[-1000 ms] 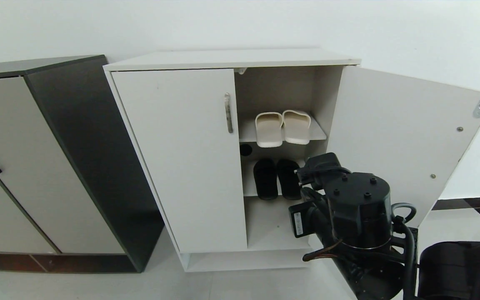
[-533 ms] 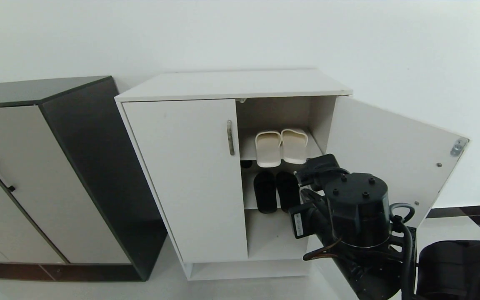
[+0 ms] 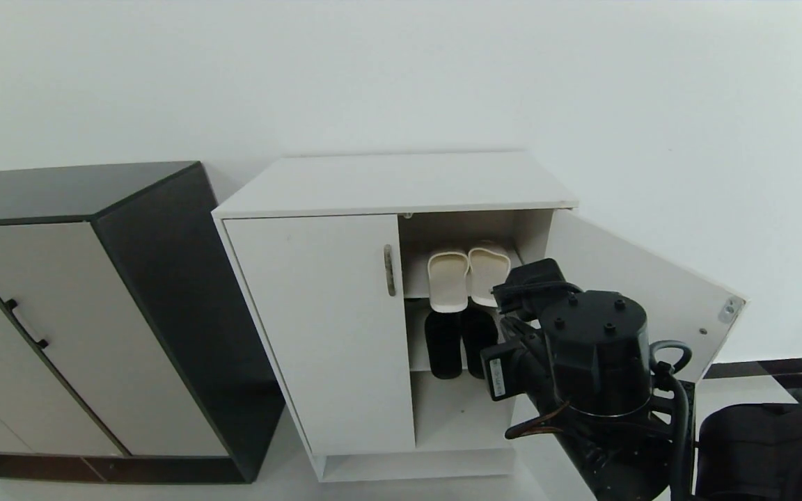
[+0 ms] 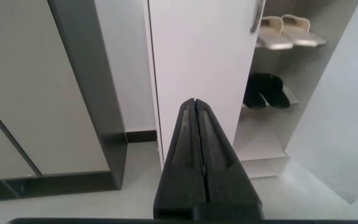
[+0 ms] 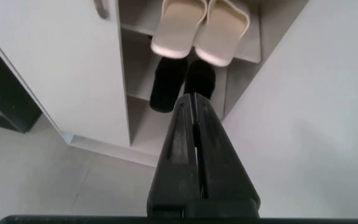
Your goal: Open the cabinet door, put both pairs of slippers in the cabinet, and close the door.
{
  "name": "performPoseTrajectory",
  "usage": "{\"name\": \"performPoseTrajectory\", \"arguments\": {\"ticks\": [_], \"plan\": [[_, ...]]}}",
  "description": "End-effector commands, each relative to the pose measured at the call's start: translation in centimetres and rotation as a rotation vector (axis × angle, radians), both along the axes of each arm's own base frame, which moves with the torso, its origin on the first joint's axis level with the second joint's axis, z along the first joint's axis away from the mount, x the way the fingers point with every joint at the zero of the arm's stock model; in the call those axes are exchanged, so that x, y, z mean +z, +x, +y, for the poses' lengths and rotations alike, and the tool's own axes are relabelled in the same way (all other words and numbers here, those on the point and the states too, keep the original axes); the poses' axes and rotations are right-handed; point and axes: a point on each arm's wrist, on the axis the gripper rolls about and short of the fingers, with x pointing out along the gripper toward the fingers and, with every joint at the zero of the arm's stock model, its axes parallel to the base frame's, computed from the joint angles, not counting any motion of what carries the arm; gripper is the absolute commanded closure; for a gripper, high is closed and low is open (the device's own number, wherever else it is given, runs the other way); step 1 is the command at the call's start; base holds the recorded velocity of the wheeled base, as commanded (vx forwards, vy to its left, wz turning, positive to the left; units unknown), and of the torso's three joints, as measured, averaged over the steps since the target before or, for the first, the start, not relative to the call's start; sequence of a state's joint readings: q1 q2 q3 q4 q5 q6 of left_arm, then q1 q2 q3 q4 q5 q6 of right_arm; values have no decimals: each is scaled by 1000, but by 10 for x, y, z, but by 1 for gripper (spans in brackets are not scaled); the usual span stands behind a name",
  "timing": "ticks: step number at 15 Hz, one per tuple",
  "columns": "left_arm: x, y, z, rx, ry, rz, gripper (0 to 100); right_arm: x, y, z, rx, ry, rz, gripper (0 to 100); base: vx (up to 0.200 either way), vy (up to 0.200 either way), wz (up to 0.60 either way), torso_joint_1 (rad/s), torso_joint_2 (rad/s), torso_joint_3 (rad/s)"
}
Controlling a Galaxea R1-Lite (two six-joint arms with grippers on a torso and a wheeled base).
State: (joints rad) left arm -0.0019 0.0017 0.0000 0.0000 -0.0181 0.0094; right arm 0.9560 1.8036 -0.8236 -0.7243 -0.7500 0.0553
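The white cabinet (image 3: 324,327) stands with its left door closed and its right door (image 3: 638,299) swung open. A pair of white slippers (image 3: 467,278) lies on the upper shelf, and a pair of black slippers (image 3: 457,341) on the shelf below. In the right wrist view my right gripper (image 5: 195,98) is shut and empty, held in front of the open compartment, short of the black slippers (image 5: 169,81) and below the white slippers (image 5: 201,28). My left gripper (image 4: 195,102) is shut and empty, held back from the closed left door (image 4: 197,56).
A dark cabinet (image 3: 95,313) with pale doors stands to the left of the white cabinet, with a gap between them. The open right door (image 5: 309,124) juts out beside my right arm. A metal handle (image 3: 388,270) sits on the closed left door. Pale floor lies in front.
The whole head view has shifted: the cabinets now sit lower and look smaller, so the camera moved. The slippers, the doors and my right arm keep their places.
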Motion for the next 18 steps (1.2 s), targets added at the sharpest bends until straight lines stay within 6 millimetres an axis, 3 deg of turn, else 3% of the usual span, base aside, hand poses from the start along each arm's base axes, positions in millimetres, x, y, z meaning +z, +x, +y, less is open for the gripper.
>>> {"name": "performPoseTrajectory", "arguments": {"ticks": [1,18], "plan": [[0,0,0,0,0,1,100,-1,0,1,1,-2,1,100,0,0,0,173,-481,-310],[0,0,0,-1,-2,0,100,-3,0,0,10,-9,10,100,0,0,0,221,-525,-306]]}}
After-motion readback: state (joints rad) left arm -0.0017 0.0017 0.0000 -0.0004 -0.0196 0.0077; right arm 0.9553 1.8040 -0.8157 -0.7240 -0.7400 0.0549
